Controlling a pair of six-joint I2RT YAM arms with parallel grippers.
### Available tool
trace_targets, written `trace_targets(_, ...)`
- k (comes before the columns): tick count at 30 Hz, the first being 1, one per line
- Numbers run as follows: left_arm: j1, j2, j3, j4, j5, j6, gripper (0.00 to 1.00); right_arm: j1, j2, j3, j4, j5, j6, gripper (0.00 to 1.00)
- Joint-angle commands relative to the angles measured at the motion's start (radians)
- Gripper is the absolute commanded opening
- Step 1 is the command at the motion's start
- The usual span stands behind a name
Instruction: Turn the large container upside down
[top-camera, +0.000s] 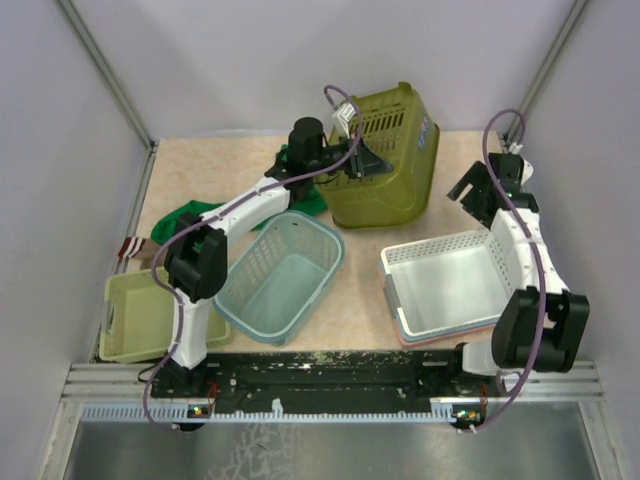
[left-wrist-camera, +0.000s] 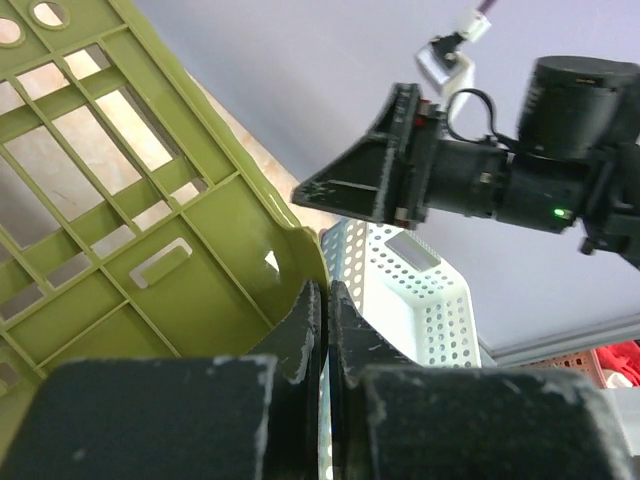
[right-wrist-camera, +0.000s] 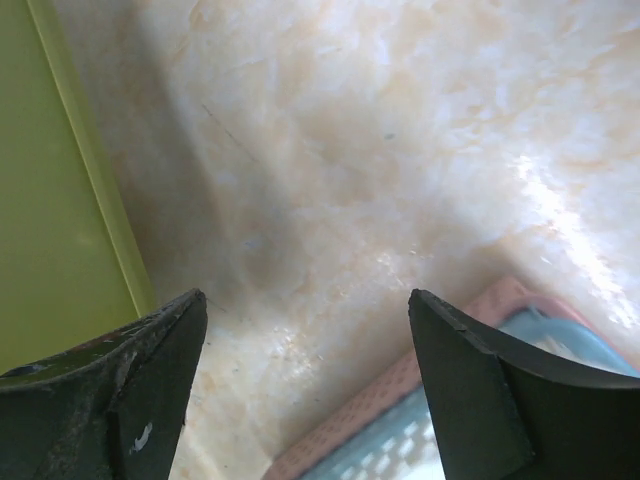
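Here, the deep olive-green large container (top-camera: 385, 175) stands tilted at the back middle of the bench (top-camera: 220, 170), with its slotted face showing upward. The left gripper (left-wrist-camera: 324, 298) has its jaws clenched on a thin edge of the container's wall. The right gripper (right-wrist-camera: 305, 305) hangs just beside the container's right side, jaws spread wide and grasping nothing. A pale teal basket (top-camera: 280, 272) sits nearer, apart.

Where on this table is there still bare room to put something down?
Bare tabletop shows at the back left, beyond the green cloth; also a strip between the teal basket and the white basket, in front of the large container. The front left is crowded: the light-green tray sits close beside the teal basket.
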Motion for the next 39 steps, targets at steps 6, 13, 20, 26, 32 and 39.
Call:
trace_targets(6,-0.007,0.114,0.205,-0.048,0.012,-0.016,0.09,-0.003,-0.263,0.026,-0.153,0.179,-0.134,0.82)
trace_targets(13,-0.017,0.101,0.227,-0.053,0.020,-0.009,0.62,-0.003,-0.464,-0.009,-0.107,0.059,-0.109,0.82)
trace_targets(20,-0.004,0.038,0.389,-0.256,-0.006,0.094,0.78,0.040,-0.412,0.007,-0.133,-0.022,-0.090,0.82)
trace_targets(26,0.085,-0.178,0.130,-0.289,-0.077,0.115,0.79,0.281,-0.305,0.062,-0.133,0.173,-0.024,0.82)
trace_targets(32,0.247,-0.389,-0.141,-0.392,-0.060,0.186,0.80,0.456,-0.177,0.095,-0.081,0.345,0.114,0.83)
trace_targets(39,0.351,-0.604,-0.448,-0.414,-0.062,0.244,0.84,0.483,0.030,0.228,-0.154,0.363,0.231,0.77)
